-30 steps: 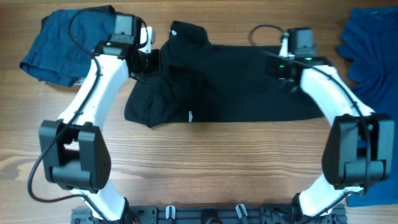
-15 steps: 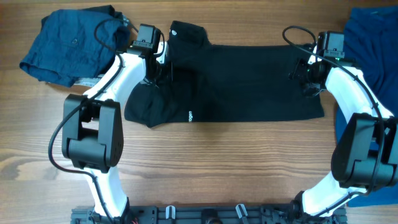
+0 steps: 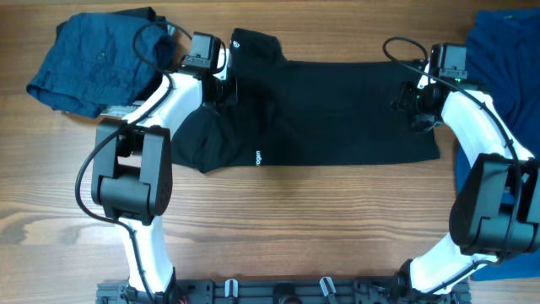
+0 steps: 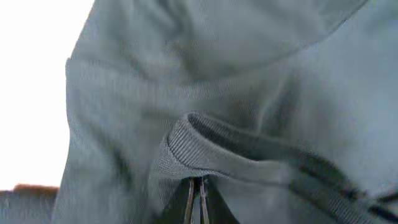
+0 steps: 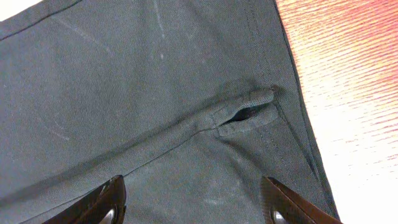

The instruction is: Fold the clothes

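The black collared shirt (image 3: pixel 337 110) lies spread across the middle of the table, with a short sleeve at the back left and a small white logo (image 3: pixel 258 157) near the front edge. My left gripper (image 3: pixel 224 89) is at the shirt's left shoulder, beside the sleeve. In the left wrist view its fingers (image 4: pixel 196 198) are shut on a ribbed fold of the black fabric (image 4: pixel 205 134). My right gripper (image 3: pixel 415 108) is over the shirt's right edge. Its fingers (image 5: pixel 196 202) are open and empty above the hem and its side slit (image 5: pixel 245 112).
A dark blue garment (image 3: pixel 89 59) lies crumpled at the back left, just behind the left arm. A royal blue garment (image 3: pixel 506 80) lies at the right edge, close to the right arm. Bare wooden table (image 3: pixel 295 219) stretches in front of the shirt.
My left gripper has moved right to the shoulder by the sleeve. My right gripper has moved right to the shirt's right edge. Little has changed in the last half second.
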Tool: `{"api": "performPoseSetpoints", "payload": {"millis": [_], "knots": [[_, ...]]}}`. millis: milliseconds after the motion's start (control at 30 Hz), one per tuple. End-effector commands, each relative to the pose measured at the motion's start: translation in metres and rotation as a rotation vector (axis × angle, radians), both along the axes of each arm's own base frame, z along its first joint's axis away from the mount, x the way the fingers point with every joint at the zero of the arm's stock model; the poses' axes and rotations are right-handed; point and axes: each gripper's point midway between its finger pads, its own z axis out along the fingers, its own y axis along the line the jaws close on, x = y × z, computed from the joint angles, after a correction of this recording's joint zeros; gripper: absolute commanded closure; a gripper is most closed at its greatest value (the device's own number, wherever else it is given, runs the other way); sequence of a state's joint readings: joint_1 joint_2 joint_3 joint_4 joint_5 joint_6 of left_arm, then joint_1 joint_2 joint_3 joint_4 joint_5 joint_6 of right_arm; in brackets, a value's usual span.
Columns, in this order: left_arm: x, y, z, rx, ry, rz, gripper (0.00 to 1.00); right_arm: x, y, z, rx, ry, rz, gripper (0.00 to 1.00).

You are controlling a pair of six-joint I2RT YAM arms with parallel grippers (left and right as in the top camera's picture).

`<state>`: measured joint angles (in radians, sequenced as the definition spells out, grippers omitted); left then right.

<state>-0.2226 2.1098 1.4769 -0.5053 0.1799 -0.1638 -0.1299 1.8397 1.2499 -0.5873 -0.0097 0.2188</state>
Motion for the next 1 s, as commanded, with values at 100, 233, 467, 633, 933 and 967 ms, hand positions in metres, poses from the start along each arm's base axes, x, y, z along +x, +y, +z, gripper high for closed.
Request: {"api": "performPoseSetpoints", "payload": {"millis": [100,233,467,633,933,967], "knots": [[0.023,-0.010,0.014,-0.070,-0.076,0.066,0.92,0.003,-0.003,0.015,-0.018,-0.033,0.003,0.30],[0.032,-0.009,0.029,-0.077,-0.117,0.070,0.92,0.005,-0.004,0.016,-0.037,-0.040,0.042,0.29],[0.043,0.010,0.135,-0.015,-0.246,0.132,0.92,-0.001,-0.003,0.022,-0.054,0.002,0.096,0.28],[0.002,0.051,0.106,0.162,-0.057,0.201,0.93,-0.012,-0.002,0.018,-0.047,0.049,0.096,0.25],[-0.037,0.103,0.043,0.236,0.212,0.344,0.96,-0.017,-0.001,0.016,-0.043,0.073,0.097,0.25],[-0.037,0.105,0.036,0.241,0.229,0.348,0.96,-0.017,-0.001,0.016,-0.043,0.073,0.098,0.24]]}}
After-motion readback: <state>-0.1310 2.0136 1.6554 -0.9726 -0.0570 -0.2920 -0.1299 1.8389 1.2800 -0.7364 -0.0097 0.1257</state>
